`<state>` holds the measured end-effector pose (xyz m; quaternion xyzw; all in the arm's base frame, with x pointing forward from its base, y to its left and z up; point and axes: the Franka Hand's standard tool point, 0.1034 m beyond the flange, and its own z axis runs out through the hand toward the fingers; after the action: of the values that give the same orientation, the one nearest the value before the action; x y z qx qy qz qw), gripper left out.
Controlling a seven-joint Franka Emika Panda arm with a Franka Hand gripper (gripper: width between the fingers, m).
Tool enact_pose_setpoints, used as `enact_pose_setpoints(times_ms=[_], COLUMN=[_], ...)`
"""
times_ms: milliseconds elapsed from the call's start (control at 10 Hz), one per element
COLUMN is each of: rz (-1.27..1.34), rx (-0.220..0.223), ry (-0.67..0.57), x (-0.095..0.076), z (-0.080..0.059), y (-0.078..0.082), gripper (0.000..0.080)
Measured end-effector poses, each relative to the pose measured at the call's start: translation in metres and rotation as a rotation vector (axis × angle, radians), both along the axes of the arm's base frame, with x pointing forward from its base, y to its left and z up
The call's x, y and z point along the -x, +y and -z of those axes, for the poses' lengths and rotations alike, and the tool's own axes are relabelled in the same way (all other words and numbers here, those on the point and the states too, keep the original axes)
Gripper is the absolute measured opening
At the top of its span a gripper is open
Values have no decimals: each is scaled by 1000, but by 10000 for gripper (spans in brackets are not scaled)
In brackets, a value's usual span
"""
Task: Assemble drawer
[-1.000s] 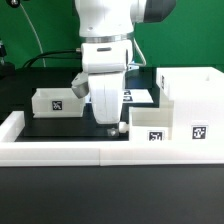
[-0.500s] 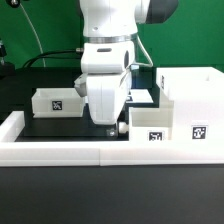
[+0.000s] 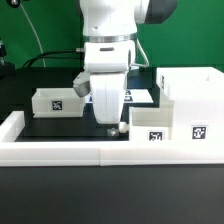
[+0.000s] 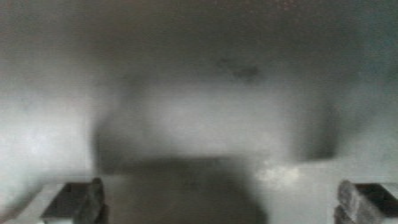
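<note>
My gripper (image 3: 112, 124) hangs low over the black table mat, right beside the near left corner of a small white tray (image 3: 152, 127) with a square tag on its front. That tray sits against the big white box housing (image 3: 192, 98) at the exterior view's right. A second small tagged tray (image 3: 54, 101) stands apart at the exterior view's left. The wrist view is badly blurred: the gripper (image 4: 222, 203) has its fingers (image 4: 79, 200) far apart at the picture's corners, open, with only a pale smear between them. I cannot tell whether a finger touches the tray.
A long low white border wall (image 3: 70, 151) runs along the front and up the exterior view's left side. The marker board (image 3: 142, 97) lies flat behind my arm. Cables and dark gear stand at the back left.
The hand has stayed practically where it was. The trays and the housing have not visibly moved.
</note>
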<state>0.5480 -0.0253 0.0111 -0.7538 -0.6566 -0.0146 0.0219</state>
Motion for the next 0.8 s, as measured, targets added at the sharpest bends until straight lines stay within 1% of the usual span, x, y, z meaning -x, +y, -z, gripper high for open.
enact_pose_setpoints(times_ms=[100, 200, 300, 600, 800], rz=[-14, -41, -38, 47, 47], rx=[12, 33, 40, 40, 40], ry=[1, 0, 9, 4, 4], x=[0, -1, 0, 0, 0], z=[0, 1, 1, 1, 1], y=[0, -1, -1, 1, 1], gripper=[649, 649, 649, 649, 649])
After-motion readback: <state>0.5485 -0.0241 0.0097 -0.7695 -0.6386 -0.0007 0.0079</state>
